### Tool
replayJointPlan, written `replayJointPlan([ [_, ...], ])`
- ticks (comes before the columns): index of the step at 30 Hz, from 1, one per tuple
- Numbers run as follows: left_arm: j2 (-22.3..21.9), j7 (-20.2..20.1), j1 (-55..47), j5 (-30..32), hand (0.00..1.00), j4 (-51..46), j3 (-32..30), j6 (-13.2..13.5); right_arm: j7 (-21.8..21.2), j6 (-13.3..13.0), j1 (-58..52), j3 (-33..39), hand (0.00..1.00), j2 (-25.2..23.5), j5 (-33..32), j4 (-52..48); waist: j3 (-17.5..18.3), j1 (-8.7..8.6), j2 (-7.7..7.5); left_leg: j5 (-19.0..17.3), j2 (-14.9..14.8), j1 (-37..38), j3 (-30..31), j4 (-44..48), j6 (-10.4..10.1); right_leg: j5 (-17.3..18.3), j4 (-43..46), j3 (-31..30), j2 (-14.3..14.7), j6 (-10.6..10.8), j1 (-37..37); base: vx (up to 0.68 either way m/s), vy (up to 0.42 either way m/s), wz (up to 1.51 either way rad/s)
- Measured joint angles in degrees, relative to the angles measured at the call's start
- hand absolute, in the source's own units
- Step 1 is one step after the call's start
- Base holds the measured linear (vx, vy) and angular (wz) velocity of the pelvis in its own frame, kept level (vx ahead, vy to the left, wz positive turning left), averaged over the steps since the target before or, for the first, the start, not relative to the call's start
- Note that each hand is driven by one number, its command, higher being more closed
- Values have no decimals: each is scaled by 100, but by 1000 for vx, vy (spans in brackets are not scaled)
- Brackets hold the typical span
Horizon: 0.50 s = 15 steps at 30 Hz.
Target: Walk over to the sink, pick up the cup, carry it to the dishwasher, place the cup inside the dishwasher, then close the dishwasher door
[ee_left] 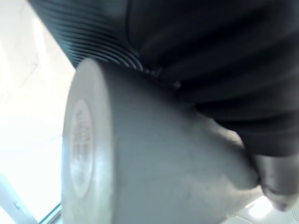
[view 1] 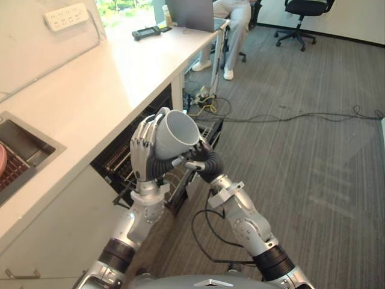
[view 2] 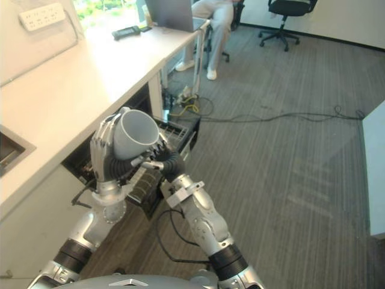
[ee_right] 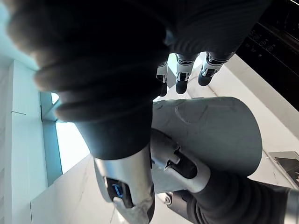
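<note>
A grey cup (view 1: 177, 133) is held above the open dishwasher (view 1: 120, 158), its mouth tilted up and to the right. My left hand (view 1: 143, 150) is shut on it, fingers curled round its far side. The cup's base and side (ee_left: 154, 154) show close up in the left wrist view. Coming in from the right, my right hand (view 1: 201, 161) lies under the cup with fairly straight fingers (ee_right: 181, 77) touching its lower side (ee_right: 210, 130). The dishwasher's door (view 1: 207, 129) is folded down, and a dark rack shows inside.
A white counter (view 1: 90, 90) runs along the left, with the sink (view 1: 27, 147) at its near end and a pink item (view 1: 2, 161) in it. A laptop (view 1: 189, 13) and power strip (view 1: 66, 15) sit farther back. Beyond are a seated person (view 1: 234, 30), an office chair (view 1: 301, 12) and floor cables (view 1: 283, 115).
</note>
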State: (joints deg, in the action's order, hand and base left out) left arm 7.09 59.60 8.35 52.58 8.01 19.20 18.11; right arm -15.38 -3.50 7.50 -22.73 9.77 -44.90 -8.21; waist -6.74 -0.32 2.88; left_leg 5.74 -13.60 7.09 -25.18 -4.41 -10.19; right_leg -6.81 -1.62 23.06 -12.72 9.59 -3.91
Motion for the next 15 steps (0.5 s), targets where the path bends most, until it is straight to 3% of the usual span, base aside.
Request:
replayJointPlan([
  [15,18,-1,-3,0,100,284,167,112,442,141,226,-203,0,50,25,1,314,54,-15,39,6,-102,8,-1,4,-82,-105,1,17,-4,80,0,0,0],
])
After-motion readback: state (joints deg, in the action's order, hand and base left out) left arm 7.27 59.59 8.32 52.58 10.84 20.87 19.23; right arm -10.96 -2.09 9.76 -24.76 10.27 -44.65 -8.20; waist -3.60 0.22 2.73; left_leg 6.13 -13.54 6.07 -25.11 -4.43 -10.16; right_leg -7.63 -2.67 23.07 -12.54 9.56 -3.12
